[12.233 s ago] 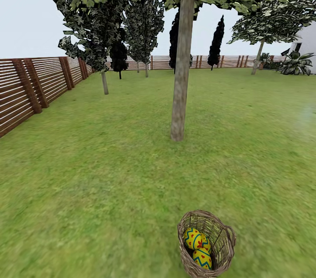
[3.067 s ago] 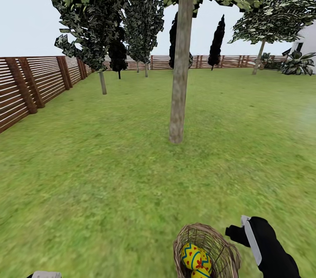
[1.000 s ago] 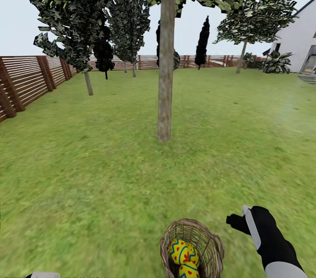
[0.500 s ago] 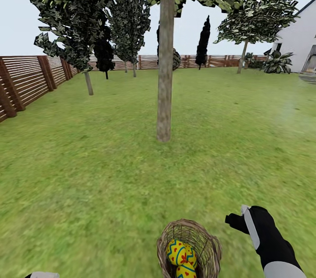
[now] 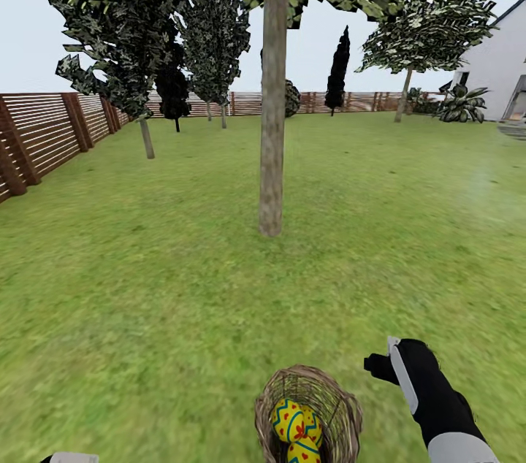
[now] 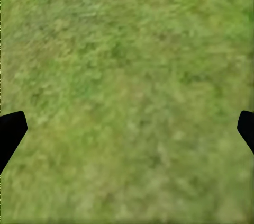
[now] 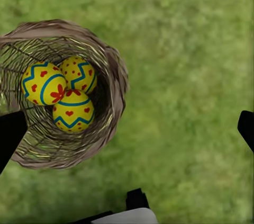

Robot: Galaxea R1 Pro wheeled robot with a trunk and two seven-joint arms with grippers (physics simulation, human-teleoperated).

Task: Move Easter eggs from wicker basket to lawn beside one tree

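Observation:
The wicker basket (image 5: 343, 412) stands on the lawn (image 5: 161, 302) just in front of me, with three Easter eggs in it. In the right wrist view the basket (image 7: 114, 83) holds them clustered: one egg (image 7: 45, 82), a second (image 7: 79, 73) and a third (image 7: 73, 112). My right gripper (image 5: 376, 366) hovers above the grass just right of the basket rim, open (image 7: 128, 131), one fingertip (image 7: 10, 134) over the basket's edge. My left gripper (image 6: 127, 128) is open over bare grass. The tree (image 5: 272, 142) with the thick grey-brown trunk rises a few metres ahead.
A brown slatted fence (image 5: 44, 134) runs along the left and far side. Thin-trunked trees (image 5: 146, 134) and dark cypresses (image 5: 337, 79) stand further back. A white house (image 5: 504, 69) is at the far right. Open grass lies between basket and trunk.
My right arm has moved a little left, closer to the basket's rim. The whole view is almost unchanged. The eggs stay in the basket.

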